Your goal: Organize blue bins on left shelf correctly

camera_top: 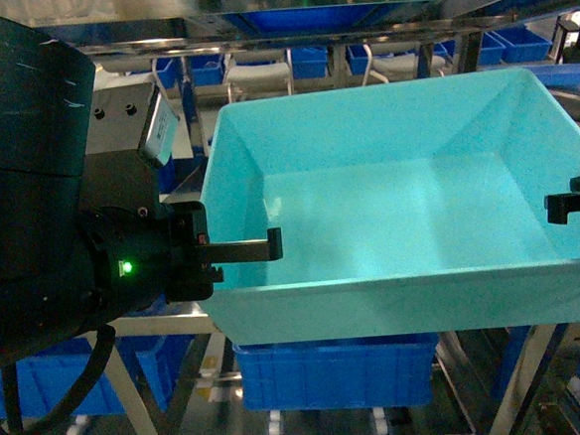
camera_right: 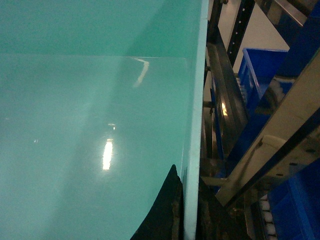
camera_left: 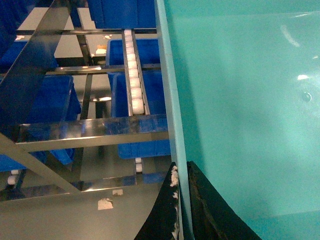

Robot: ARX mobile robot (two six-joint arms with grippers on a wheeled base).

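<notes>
The light blue-green bin (camera_top: 398, 200) is up in the air in front of the shelf (camera_top: 356, 19), and it has nothing inside it. It fills most of the head view and leans a little so you can see its smooth floor. Two grippers hold it, one on each short side. The left gripper (camera_top: 235, 251) is pinched on the left wall: in the left wrist view one dark finger (camera_left: 162, 210) is outside the thin wall and the other is inside, pressed tight on it. The right gripper (camera_top: 573, 203) is pinched on the right wall the same way, with a dark finger (camera_right: 162, 212) on the inside and one on the outside of the rim. Past the bin are the shiny metal rails and a white roller track (camera_left: 135, 75) of the shelf. Darker blue bins (camera_top: 336, 374) sit on the level under the held bin, and more sit far back. So the picking up looks done, but the bin is not on the shelf yet. I think what is left is to carry it to a roller track, set it down flat, and let go. I cannot tell which level it should go on
</notes>
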